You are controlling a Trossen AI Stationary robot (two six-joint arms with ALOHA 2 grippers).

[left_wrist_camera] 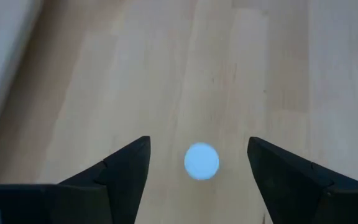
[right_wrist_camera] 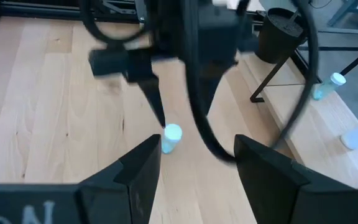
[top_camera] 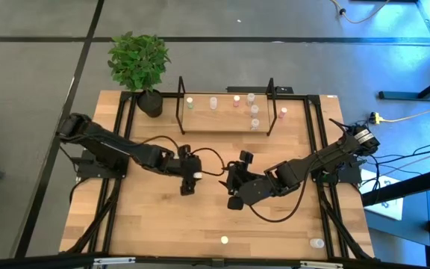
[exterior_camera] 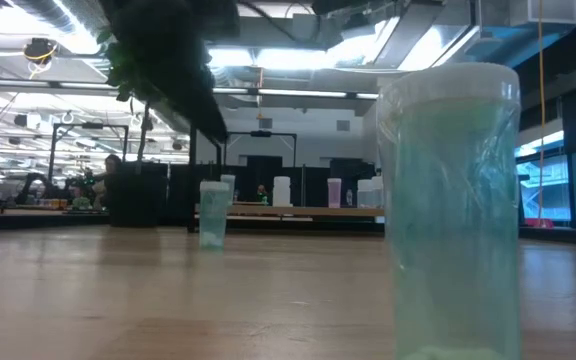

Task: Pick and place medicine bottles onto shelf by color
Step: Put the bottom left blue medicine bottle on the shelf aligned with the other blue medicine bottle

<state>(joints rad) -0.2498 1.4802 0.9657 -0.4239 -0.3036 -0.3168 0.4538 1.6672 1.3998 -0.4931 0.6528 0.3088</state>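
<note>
A small pale-blue-capped medicine bottle (left_wrist_camera: 201, 160) stands upright on its base on the wooden tabletop at mid-table (top_camera: 197, 177). My left gripper (left_wrist_camera: 199, 142) hangs above it, open, one finger on each side and both clear of it. My right gripper (right_wrist_camera: 197, 142) is open just to the right (top_camera: 230, 179), facing the left one with nothing between its fingers. The shelf (top_camera: 226, 125) stands at the far edge and carries several bottles, pink (top_camera: 237, 100), white (top_camera: 214, 102) and clear (top_camera: 254, 123). A yellow-green bottle (top_camera: 224, 240) and a clear one (top_camera: 317, 243) stand near the front edge.
A potted plant (top_camera: 140, 63) stands at the far left beside the shelf. Black frame rails (top_camera: 118, 142) run along both sides of the table. In the low view a greenish bottle (exterior_camera: 453, 210) stands right before the camera. Bare wood lies between the arms and the front edge.
</note>
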